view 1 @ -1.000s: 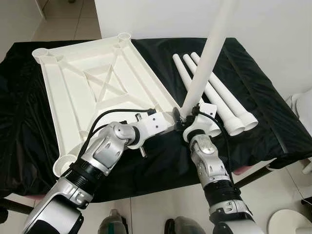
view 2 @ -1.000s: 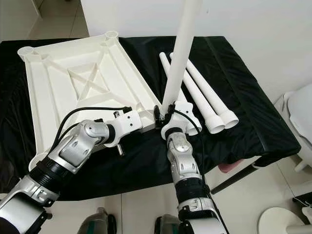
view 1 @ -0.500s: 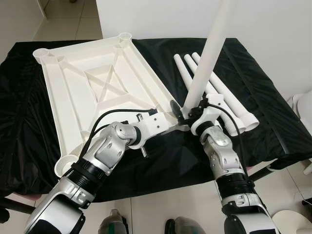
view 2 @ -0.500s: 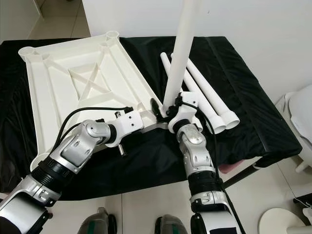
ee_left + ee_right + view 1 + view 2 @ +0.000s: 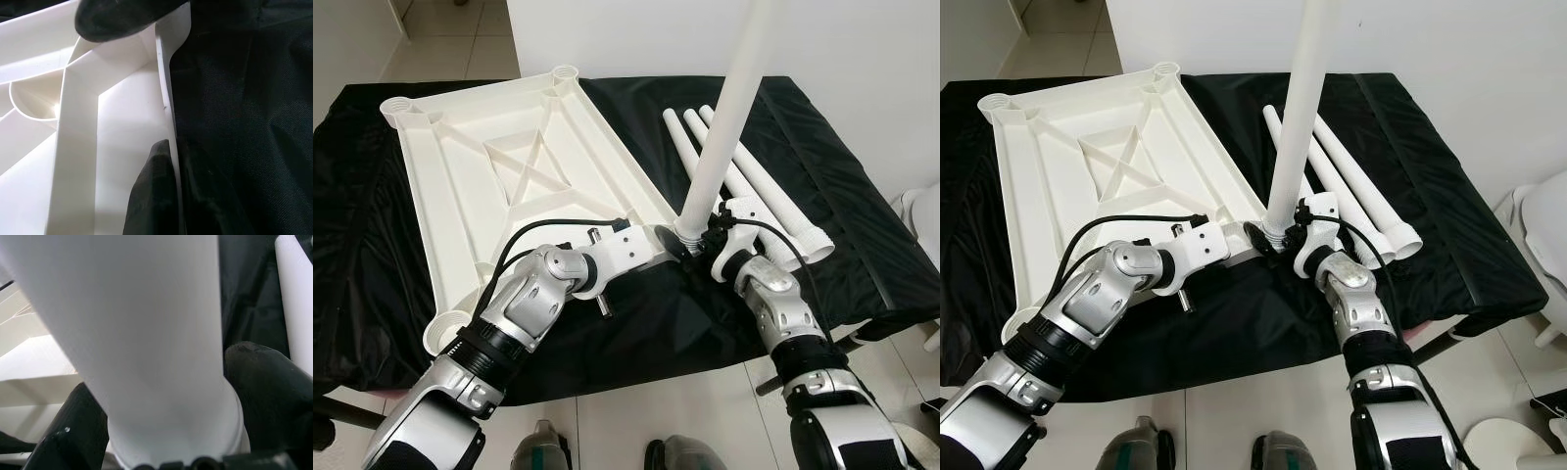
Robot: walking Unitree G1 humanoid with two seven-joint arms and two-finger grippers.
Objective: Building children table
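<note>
Black-draped surface (image 5: 862,245): my left fingers (image 5: 161,161) are pinching the upturned tabletop (image 5: 489,186) rim; right fingers (image 5: 266,382) are clenching one leg (image 5: 724,127) upright over its 5 o'clock corner socket. Three legs (image 5: 754,196) are lying at 3 o'clock, unfitted.

Both grippers (image 5: 668,243) (image 5: 702,238) clamped, arms converging.

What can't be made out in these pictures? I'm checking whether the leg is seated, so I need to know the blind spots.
- Upright leg: its top is cut off by the upper edge of both eye views.
- Its bottom end: visible, but the socket below it is not, so seating in the tabletop corner cannot be judged.
- That corner socket: covered by the right gripper's finger and the leg.
- Right wrist view: the leg fills the middle, blocking what lies behind it.
</note>
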